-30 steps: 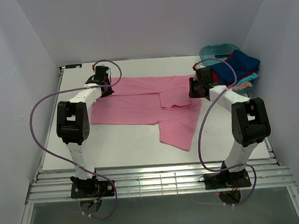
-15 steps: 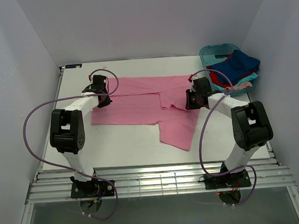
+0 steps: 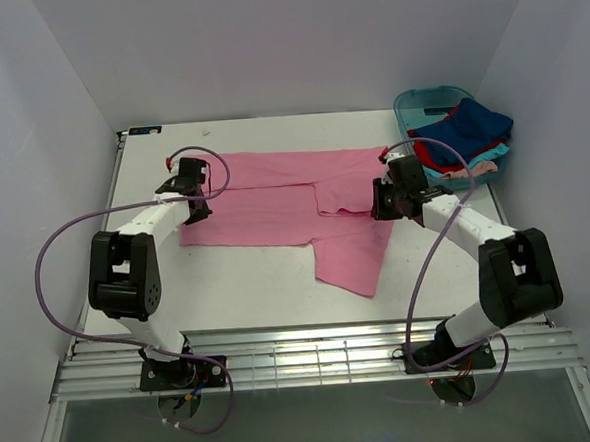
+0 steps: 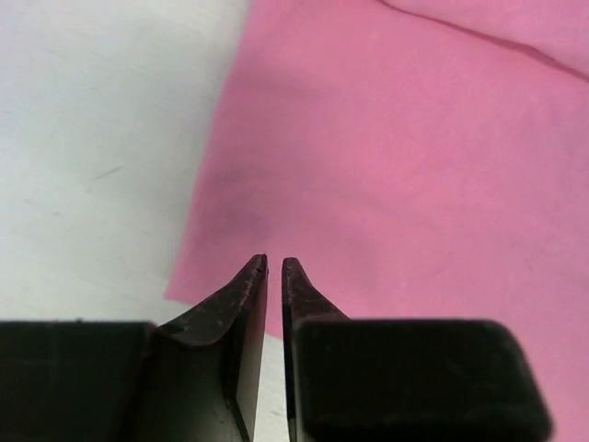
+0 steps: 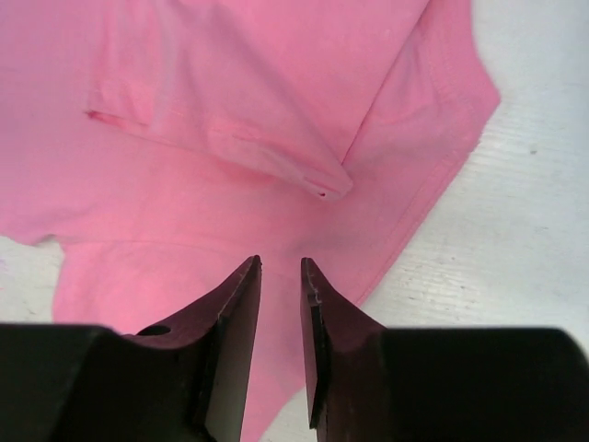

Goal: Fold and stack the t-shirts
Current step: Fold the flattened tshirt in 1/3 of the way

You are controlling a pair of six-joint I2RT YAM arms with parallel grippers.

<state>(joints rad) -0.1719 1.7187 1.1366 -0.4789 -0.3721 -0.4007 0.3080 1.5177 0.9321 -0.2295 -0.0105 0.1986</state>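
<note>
Black fingers of the left gripper [image 4: 274,265] stand a narrow slit apart with nothing between them, tips at the left edge of the pink t-shirt [image 4: 396,157]. Right gripper [image 5: 281,265] likewise slightly parted and empty, just above the cloth near the folded-in sleeve [image 5: 221,138]. Shirt lies flat on the white table [image 3: 239,285]. Dark blue, red and turquoise t-shirts [image 3: 474,125] are heaped in the teal tub [image 3: 420,100], far right.
</note>
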